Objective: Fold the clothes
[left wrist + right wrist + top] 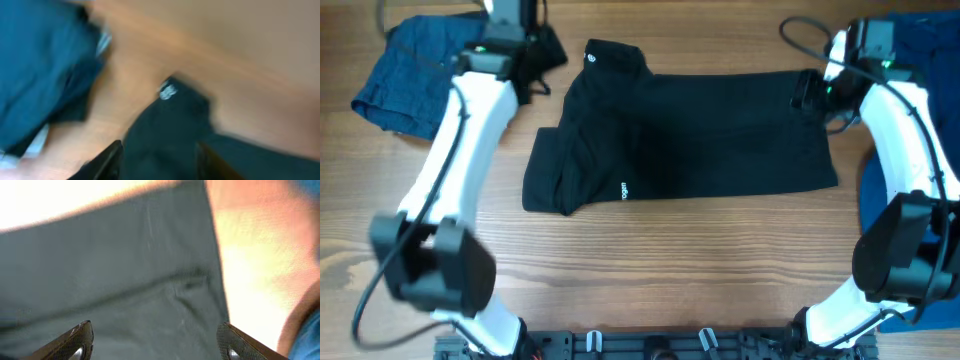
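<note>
As the black collared shirt (pixel 700 130) lies across the table (pixel 650 260), long axis left to right, the right gripper (pixel 154 335) hangs wide open, empty, over its hem end; the left gripper (pixel 159 160), also parted and empty, sits by the collar (pixel 610 55).

Before you lies a wooden table (pixel 650 260), its light brown planks running left to right with visible grain and a few darker streaks. Along its near edge, at the bottom of the overhead view, you find a dark rail (pixel 650 345) carrying small pale clips.
</note>
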Controlling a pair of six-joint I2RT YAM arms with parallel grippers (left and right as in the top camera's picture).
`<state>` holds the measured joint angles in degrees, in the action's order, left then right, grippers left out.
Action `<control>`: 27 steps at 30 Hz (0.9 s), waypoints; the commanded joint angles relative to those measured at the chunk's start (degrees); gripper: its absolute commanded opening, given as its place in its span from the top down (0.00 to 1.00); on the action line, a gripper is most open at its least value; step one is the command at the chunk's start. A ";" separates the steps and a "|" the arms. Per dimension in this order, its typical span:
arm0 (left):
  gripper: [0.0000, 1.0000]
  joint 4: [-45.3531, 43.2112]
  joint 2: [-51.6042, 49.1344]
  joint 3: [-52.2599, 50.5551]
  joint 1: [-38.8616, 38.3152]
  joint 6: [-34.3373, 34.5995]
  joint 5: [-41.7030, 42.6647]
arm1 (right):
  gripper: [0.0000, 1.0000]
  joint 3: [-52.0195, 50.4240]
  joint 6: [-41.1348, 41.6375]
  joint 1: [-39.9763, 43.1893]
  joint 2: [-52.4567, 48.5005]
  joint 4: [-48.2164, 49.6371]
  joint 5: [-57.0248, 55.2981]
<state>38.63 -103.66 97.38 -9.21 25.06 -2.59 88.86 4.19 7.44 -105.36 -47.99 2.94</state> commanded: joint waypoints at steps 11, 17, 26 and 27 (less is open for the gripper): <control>0.51 -21.07 -17.73 0.02 -0.26 -2.62 8.15 | 0.21 5.42 -6.23 1.77 -9.42 22.97 -8.61; 0.53 -24.15 -22.18 0.02 -0.33 -4.87 8.15 | 0.21 5.42 -10.25 3.17 -17.88 28.48 -9.81; 0.52 -24.28 -22.38 0.02 -0.37 -7.32 8.13 | 0.21 5.42 -10.19 3.45 -23.34 33.59 -5.09; 0.52 -24.28 -22.38 0.02 -0.37 -7.32 8.13 | 0.21 5.40 -10.19 3.45 -23.63 33.64 -4.17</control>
<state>14.52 -125.08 97.54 -9.28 19.49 4.64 93.80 -5.30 10.72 -126.54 -14.83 -4.84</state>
